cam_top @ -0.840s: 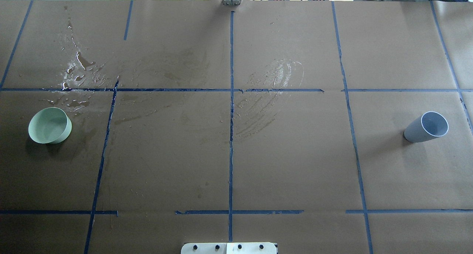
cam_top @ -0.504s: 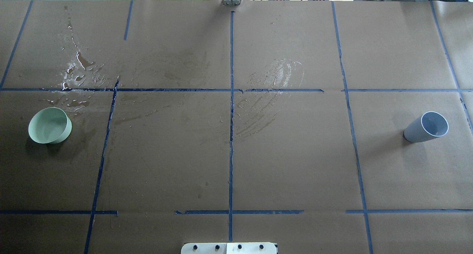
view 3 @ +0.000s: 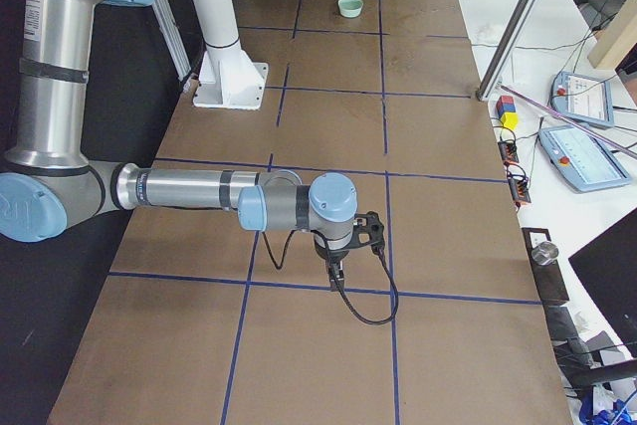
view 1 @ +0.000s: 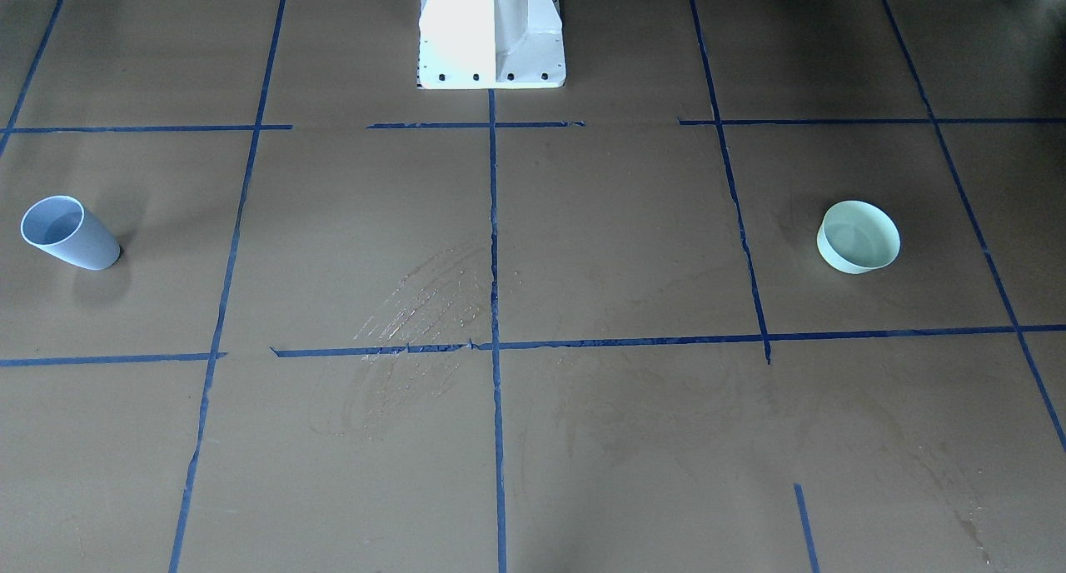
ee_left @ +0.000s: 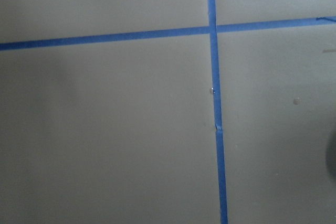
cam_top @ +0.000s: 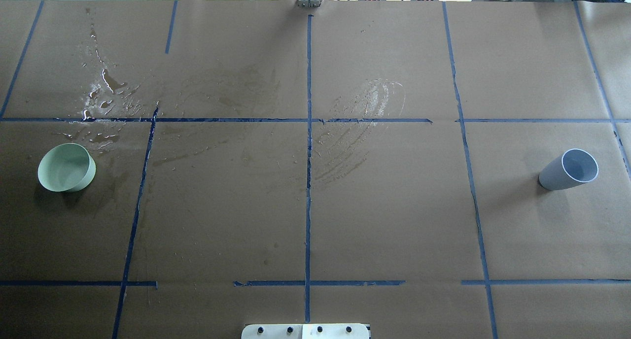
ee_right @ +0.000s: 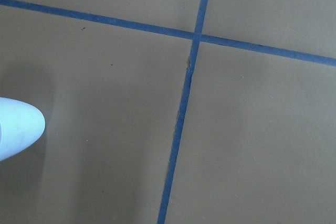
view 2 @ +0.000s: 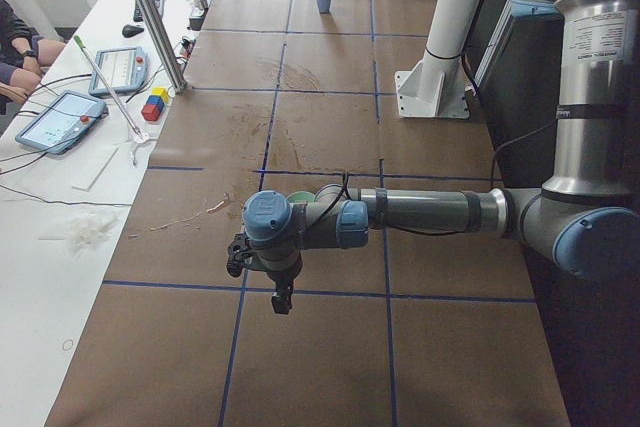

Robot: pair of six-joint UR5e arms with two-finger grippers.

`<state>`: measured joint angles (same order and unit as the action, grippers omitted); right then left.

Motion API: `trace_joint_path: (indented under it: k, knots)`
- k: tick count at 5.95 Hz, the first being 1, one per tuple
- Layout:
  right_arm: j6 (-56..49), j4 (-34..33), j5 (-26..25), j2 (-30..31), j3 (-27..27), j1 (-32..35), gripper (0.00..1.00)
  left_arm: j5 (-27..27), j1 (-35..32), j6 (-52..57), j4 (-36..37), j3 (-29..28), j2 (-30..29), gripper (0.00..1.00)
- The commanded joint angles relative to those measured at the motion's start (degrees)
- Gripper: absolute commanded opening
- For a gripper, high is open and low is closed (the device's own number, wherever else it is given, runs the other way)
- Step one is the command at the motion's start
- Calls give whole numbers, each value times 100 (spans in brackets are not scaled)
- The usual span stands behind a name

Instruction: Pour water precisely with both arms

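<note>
A blue-grey cup [cam_top: 569,170] stands at the table's right and a pale green bowl [cam_top: 66,167] at its left; both also show in the front view, the cup [view 1: 67,231] and the bowl [view 1: 859,236]. I cannot tell whether either holds water. Spilled water [cam_top: 103,90] glints beyond the bowl. My left arm [view 2: 420,212] hangs over the bowl's area with its gripper [view 2: 238,253] pointing down. My right arm [view 3: 189,189] hangs over the cup's area with its gripper [view 3: 370,233]. I cannot tell whether either gripper is open. The cup's side [ee_right: 16,129] shows in the right wrist view.
The brown paper table cover [cam_top: 394,206] carries a blue tape grid. Dried smear marks [cam_top: 365,112] lie near the centre. The white pedestal [view 1: 491,32] stands at the robot's edge. Droplets [ee_left: 211,91] lie on the tape under the left wrist. Tablets and cables [view 2: 60,117] lie off the table's far side.
</note>
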<state>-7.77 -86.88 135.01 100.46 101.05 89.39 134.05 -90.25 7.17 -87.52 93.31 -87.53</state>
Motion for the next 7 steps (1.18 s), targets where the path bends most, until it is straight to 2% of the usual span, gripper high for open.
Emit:
trace_joint_path:
  k: [1,2,4,5,7]
  knots:
    - [-75,205,-10,44,3,-1,100,51,-1,21,-561,20,-97,100]
    - [-15,215,7,27,3,-1,100,51,-1,30,-616,47,-123,100]
    - [-6,207,-1,26,3,-10,100,43,655,-974,-1203,91,-98,100]
    - [-5,215,-1,26,3,-18,100,51,954,-1807,-1702,91,7,100]
    - [3,207,-1,26,3,-27,100,8,1840,-4264,-3534,47,306,100]
